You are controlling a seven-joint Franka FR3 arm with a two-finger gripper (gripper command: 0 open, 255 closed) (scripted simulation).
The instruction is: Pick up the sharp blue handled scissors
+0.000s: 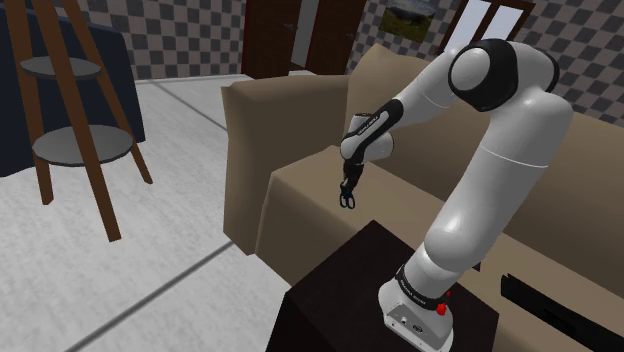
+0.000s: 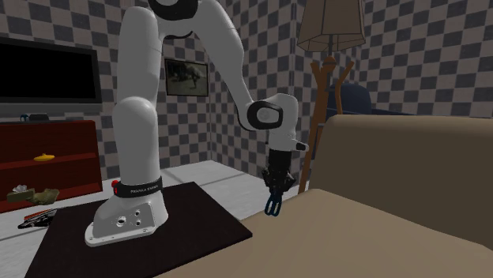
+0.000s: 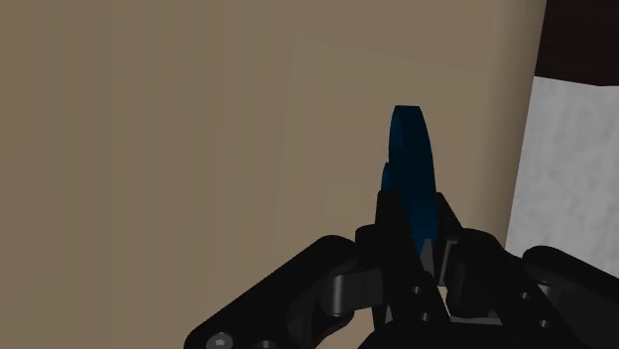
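My black gripper (image 3: 412, 223) is shut on the blue-handled scissors (image 3: 411, 169), whose blue handle sticks out beyond the fingertips. In the shoulder view the gripper (image 1: 347, 188) points down above the tan sofa seat (image 1: 300, 200), with the scissors (image 1: 346, 198) hanging from it clear of the cushion. The second exterior view shows the gripper (image 2: 275, 189) holding the scissors (image 2: 272, 205) just above the sofa's near edge (image 2: 332, 213). The blades are hidden between the fingers.
The sofa's backrest (image 1: 290, 110) and armrest (image 2: 411, 158) rise around the seat. My base stands on a dark stand (image 1: 340, 300). A wooden shelf ladder (image 1: 75, 110) stands on the floor at the shoulder view's left. A floor lamp (image 2: 328, 47) stands behind the sofa.
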